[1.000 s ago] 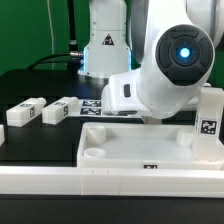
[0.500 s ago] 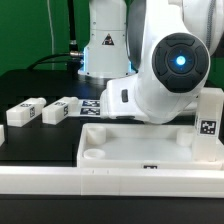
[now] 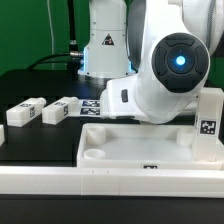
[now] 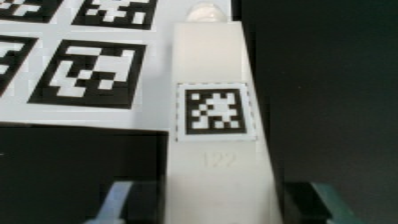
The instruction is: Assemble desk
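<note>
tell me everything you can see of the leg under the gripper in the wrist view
The leg is a white, plastic-looking square-section bar lying flat on the black table, a black-and-white tag on its upper face. It runs along the edge of the marker board. The gripper has fingers closed on it.

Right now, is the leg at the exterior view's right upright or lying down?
Upright: the leg stands on end, taller than it is wide, rising above the rim of the tabletop.

White tagged leg [image 4: 217, 120] lying on black table [image 4: 338, 90], hand [image 4: 217, 205] closed on it, marker board [image 4: 71, 60] beside
</note>
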Robot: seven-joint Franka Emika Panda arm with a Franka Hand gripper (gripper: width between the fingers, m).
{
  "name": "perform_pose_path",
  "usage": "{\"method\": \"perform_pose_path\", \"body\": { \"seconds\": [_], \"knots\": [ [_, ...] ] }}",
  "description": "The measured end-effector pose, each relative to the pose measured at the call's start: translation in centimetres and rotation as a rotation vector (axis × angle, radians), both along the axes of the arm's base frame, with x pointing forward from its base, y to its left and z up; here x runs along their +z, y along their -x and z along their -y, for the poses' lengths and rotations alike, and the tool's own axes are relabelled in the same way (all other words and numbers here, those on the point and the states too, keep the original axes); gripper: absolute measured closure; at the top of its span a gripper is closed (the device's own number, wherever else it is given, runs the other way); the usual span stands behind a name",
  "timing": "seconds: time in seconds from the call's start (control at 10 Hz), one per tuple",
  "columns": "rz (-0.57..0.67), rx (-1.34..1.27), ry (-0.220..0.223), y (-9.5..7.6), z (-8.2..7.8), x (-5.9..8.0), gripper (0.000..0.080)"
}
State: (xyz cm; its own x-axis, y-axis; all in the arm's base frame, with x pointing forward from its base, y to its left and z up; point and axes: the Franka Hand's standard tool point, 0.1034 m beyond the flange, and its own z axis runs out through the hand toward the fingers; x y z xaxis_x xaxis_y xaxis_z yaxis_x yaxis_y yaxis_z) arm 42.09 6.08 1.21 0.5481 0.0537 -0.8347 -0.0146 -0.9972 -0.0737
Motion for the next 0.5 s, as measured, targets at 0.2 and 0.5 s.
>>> {"method": "perform_pose_path", "body": {
  "seconds": [0.2, 0.5],
  "knots": [
    [0.011, 0.011, -0.025, -0.5, 0.4, 1.2, 0.0512],
    [-0.015, 0.049, -0.099, -2.1, 2.2, 5.9, 0.0512]
  ]
}}
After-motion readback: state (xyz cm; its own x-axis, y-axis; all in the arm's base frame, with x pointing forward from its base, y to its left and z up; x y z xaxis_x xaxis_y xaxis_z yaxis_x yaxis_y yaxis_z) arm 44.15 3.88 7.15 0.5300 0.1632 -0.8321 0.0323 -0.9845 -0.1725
